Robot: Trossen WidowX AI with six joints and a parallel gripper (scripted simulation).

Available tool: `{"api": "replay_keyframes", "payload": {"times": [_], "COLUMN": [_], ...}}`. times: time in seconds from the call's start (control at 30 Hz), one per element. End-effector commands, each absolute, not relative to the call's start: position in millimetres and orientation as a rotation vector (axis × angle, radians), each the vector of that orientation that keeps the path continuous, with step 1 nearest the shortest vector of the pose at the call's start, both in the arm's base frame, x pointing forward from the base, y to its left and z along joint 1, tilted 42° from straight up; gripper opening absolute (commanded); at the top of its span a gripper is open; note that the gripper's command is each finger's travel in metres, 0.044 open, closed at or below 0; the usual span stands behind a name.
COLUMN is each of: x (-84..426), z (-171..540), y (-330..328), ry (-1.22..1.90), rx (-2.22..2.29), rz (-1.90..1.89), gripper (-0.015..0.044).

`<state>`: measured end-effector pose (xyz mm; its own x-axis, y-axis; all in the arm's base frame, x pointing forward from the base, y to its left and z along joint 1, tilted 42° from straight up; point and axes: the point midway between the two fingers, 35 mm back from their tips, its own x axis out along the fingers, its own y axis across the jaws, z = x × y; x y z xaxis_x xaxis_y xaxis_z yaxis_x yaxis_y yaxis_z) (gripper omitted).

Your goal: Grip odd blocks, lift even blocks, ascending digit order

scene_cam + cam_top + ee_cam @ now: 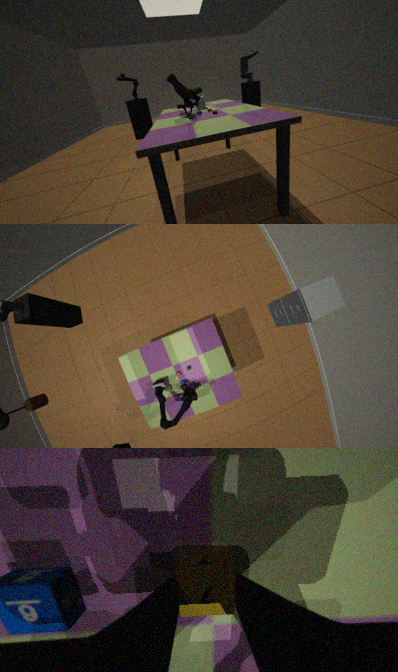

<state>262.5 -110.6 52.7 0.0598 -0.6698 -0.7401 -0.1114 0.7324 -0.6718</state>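
My gripper [205, 582] [189, 113] is low over the table, shut on the yellow block [202, 610], with a finger against each side. The block is mostly in shadow; a dark slanted stroke of its digit shows. I cannot tell whether it touches the table. A blue block [34, 607] [183, 382] [199, 113] stands apart, left of the fingers in the wrist view, showing a white round-looped digit with a bar above it. An orange block [178, 373] [209, 110] and a dark block [189, 368] [215, 112] stand farther off, their digits too small to read.
The table [228, 386] [258, 117] has a purple and pale green checkered top, and the arm's shadow falls across it. A grey-white panel-like object [161, 385] [202, 102] stands near the arm. Dark pedestals [48, 310] [140, 118] stand away from the table.
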Motion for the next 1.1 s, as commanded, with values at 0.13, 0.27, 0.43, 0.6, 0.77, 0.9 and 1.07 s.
{"api": "replay_keyframes", "payload": {"times": [0.13, 0.27, 0.43, 0.6, 0.77, 0.9, 1.07], "x": [262.7, 262.7, 262.7, 262.4, 260.6, 265.0, 277.5], "z": [52.5, 52.5, 52.5, 65.5, 79.2, 72.7, 50.8], "y": [-110.7, -110.7, -110.7, -98.4, -86.3, -74.0, -28.1], "ry": [1.475, 1.475, 1.475, 1.475, 1.475, 1.485, 1.515], "rx": [-0.679, -0.679, -0.679, -0.677, -0.678, -0.682, -0.69], "rz": [-0.474, -0.474, -0.474, -0.472, -0.472, -0.433, -0.326], "gripper": [0.0199, 0.0304, 0.04, 0.04, 0.04, 0.04, 0.04]}}
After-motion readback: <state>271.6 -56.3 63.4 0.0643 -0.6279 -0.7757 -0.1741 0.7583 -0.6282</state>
